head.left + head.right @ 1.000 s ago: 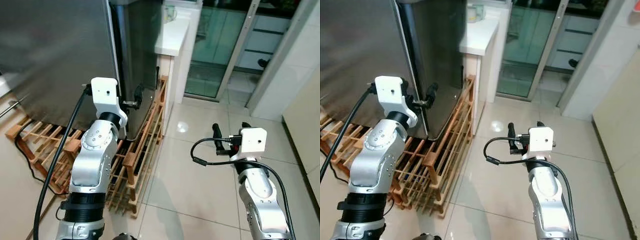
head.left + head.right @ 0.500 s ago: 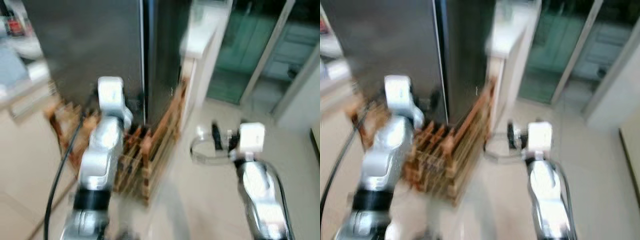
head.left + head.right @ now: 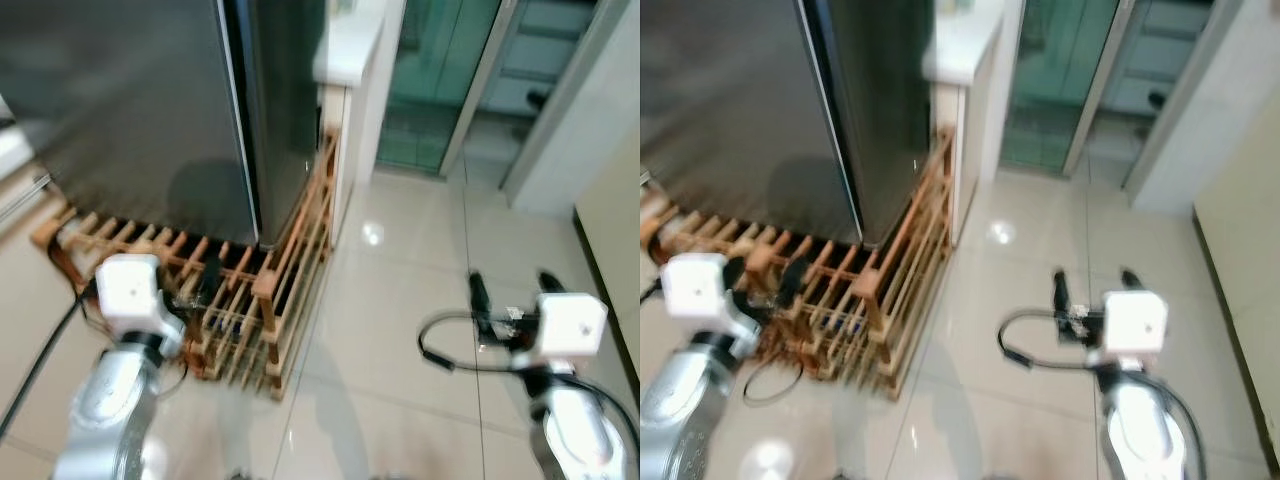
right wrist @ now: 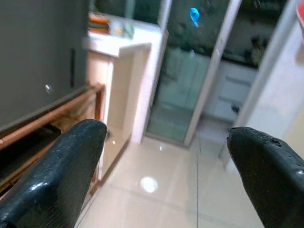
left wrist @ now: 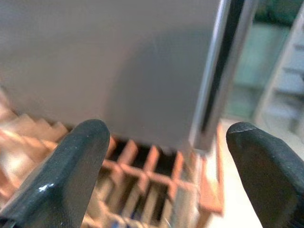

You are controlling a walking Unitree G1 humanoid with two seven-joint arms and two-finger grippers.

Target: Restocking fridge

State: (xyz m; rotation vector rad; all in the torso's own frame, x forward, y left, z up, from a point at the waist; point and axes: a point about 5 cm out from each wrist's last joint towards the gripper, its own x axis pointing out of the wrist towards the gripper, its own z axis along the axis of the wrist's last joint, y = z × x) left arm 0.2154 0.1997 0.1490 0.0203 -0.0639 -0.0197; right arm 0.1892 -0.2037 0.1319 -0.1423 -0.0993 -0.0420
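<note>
The left tool (image 3: 200, 285) has dropped from the closed fridge (image 3: 150, 110) to its wooden rack (image 3: 250, 300). Both tools, the right tool (image 3: 510, 290) included, are spread and empty, so restocking hasn't begun.

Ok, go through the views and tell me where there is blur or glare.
Left eye view: mild blur, ceiling-light glare on the floor tiles. Right eye view: the same softness. Left wrist view: wooden rack out of focus, fridge a flat grey. Right wrist view: fairly sharp, light spot on the floor.

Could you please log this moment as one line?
fridge: closed | left gripper: open, empty, facing it | right gripper: open, empty | wooden rack: beneath
</note>
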